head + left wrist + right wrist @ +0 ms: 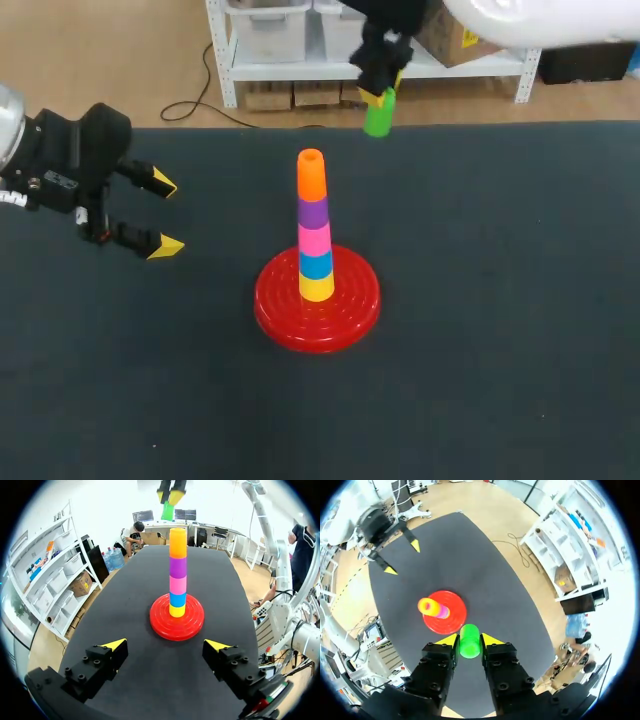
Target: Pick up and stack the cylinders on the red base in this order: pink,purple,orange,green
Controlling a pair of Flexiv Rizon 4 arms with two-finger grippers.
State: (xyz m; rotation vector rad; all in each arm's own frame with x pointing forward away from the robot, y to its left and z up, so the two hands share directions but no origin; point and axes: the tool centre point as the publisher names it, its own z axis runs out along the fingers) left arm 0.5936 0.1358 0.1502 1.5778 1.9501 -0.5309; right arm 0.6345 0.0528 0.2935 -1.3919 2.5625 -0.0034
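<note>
While the right gripper (469,640) points straight down from high over the desk (500,300), its jaws stand a narrow gap apart and both yellow tips press the green cylinder (469,647) from two sides. That's a firm pinch. The cylinder hangs upright, its top between the fingers and its lower end poking out below them. In the head view the white right arm (540,20) comes in from the far right corner and carries gripper and cylinder in the air above the desk's far side, clear of everything.

Looking down past that green piece, the tower sits a little ahead of the gripper and off to one side, not under it. It rises from the red base (280,305) near the desk's middle: yellow cylinder (316,287) at the bottom, then blue cylinder (316,264), pink cylinder (314,238), purple cylinder (313,211), and orange cylinder (311,175) on top. The orange top is bare.

Over on the other side, the left gripper (164,215) hovers low at the desk's left, well apart from the base and slanted down toward the tower. Its jaws are spread wide with nothing between them.
</note>
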